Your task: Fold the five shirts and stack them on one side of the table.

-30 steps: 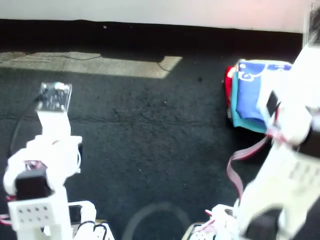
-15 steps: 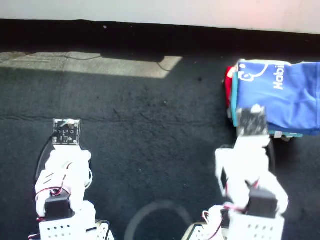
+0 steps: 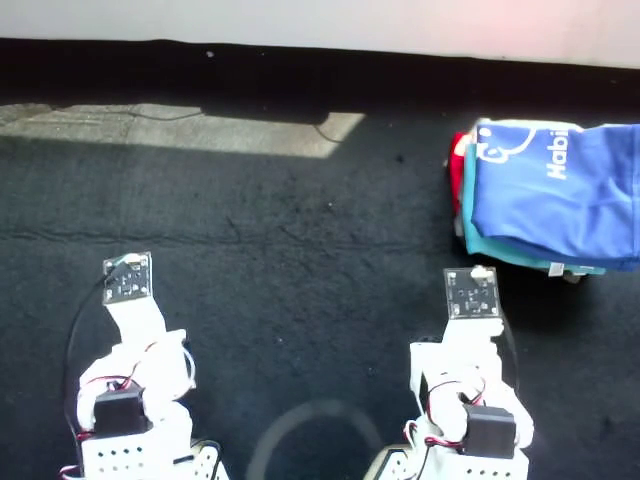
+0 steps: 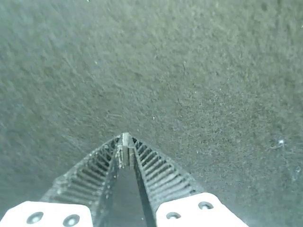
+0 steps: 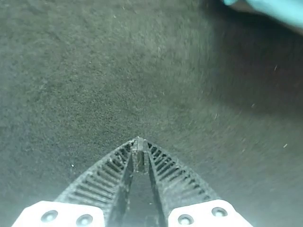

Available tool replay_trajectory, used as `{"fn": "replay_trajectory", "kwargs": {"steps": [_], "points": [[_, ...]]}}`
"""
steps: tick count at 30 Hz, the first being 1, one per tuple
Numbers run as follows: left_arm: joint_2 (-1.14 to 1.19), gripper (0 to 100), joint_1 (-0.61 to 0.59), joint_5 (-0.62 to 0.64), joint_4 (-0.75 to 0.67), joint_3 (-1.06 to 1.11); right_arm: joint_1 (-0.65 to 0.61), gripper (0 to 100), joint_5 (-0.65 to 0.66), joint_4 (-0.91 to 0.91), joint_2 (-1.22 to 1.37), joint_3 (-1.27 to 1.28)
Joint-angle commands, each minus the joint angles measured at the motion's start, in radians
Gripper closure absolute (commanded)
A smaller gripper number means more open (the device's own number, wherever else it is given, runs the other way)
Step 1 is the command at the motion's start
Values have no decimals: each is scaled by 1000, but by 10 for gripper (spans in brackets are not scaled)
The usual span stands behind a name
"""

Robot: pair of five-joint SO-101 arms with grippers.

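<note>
Left gripper (image 4: 125, 142) and right gripper (image 5: 138, 144) are closed on nothing; folded shirts (image 3: 545, 195) sit stacked upper right on the bench (image 3: 300, 250). Soft, light, limp cloth: probably best pinched at a folded edge.

A dark, felt-like cloth (image 3: 300, 250) is laid out as the working surface. It is seen directly beneath the left fingers (image 4: 90, 175) and the right fingers (image 5: 177, 182), its nap flecked with pale lint. Well ahead of the left fingers, a pale patch of sunlight (image 3: 180, 128) is cast across the cloth, with a thin cable (image 3: 322, 130) at its end. Beyond it, a black band (image 3: 300, 70) is bordered by a light wall (image 3: 300, 18). A faint ring mark (image 3: 310, 420) is seen behind and between the two pairs of fingers.
</note>
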Motion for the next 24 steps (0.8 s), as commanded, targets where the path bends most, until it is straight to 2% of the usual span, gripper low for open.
{"fn": "replay_trajectory", "kwargs": {"steps": [1, 7, 11, 24], "points": [[-8, 992, 74, 54, -12, 61, 1, 992, -58, -35, -5, 87], [-5, 992, 147, 55, -31, 94, 12, 992, -117, -119, -5, 142], [-5, 992, 179, 55, -31, 94, 12, 991, -124, -186, -2, 320], [-5, 992, 180, 55, -31, 94, 22, 991, -121, -173, -4, 306]]}}
